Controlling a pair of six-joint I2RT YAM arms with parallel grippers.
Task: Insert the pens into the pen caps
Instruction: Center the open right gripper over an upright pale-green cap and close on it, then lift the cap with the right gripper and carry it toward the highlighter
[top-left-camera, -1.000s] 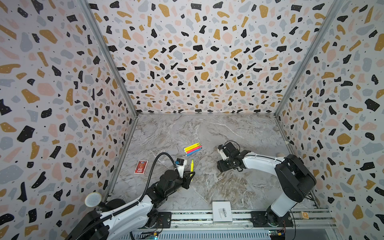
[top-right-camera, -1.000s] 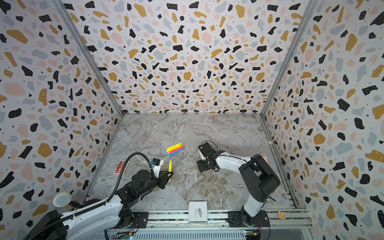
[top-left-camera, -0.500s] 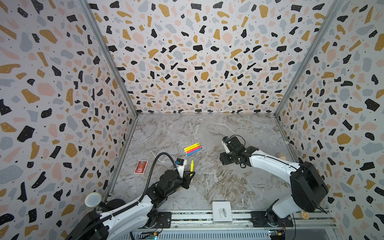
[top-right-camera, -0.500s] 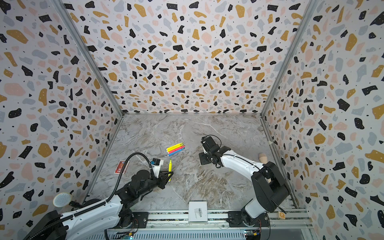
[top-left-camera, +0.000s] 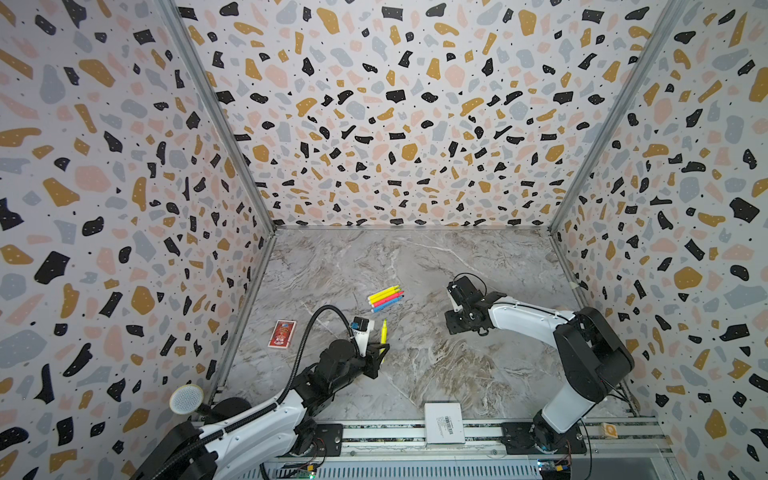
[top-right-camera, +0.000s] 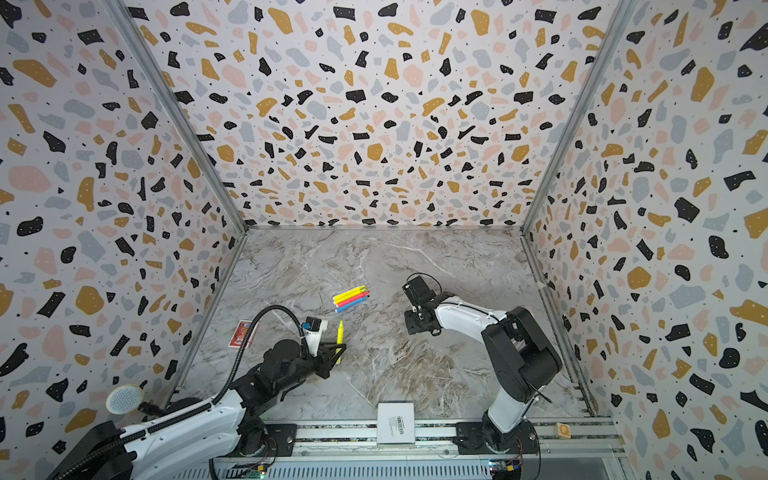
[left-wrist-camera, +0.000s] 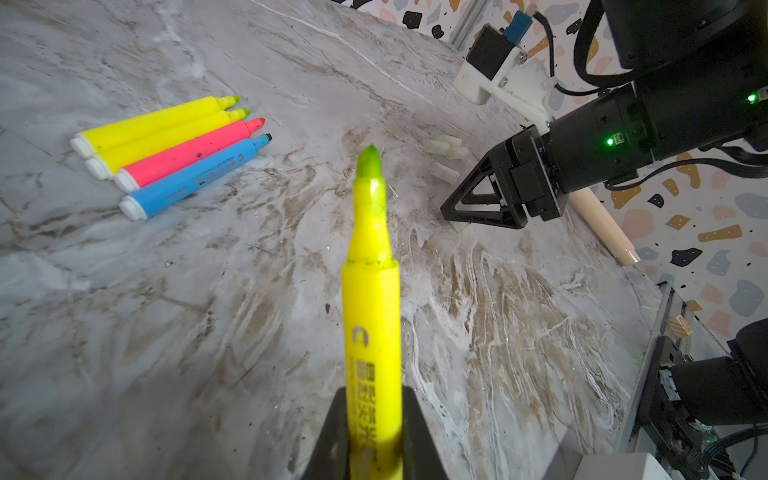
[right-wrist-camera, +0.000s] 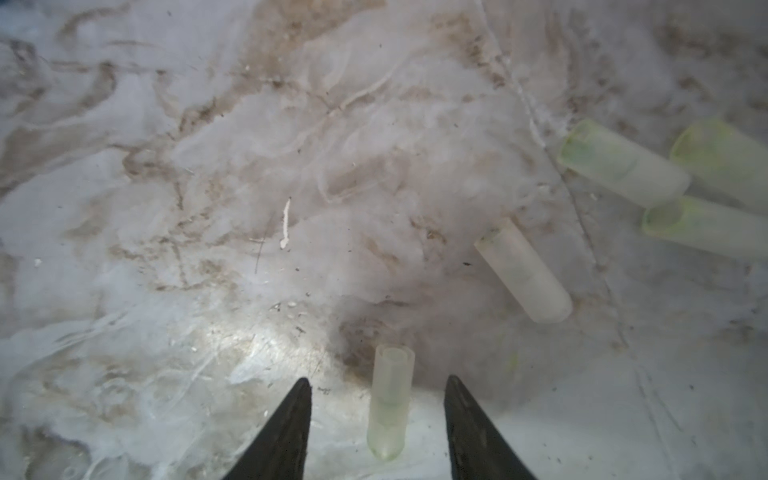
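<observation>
My left fingers (left-wrist-camera: 330, 440) grip a yellow highlighter (left-wrist-camera: 372, 324), tip uncovered, over the table (left-wrist-camera: 166, 332); my right fingers (right-wrist-camera: 286, 428) stand open either side of a translucent cap (right-wrist-camera: 390, 403) lying on it, not touching

White arm links (top-left-camera: 523, 316), black joints (top-left-camera: 594, 353) — ribbed black cable (top-left-camera: 328, 308), green LEDs (left-wrist-camera: 609, 141).

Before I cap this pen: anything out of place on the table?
Two strays: a red card lies flat by the left wall, and a beige handle lies by the right wall. Neither serves the capping job.
</observation>
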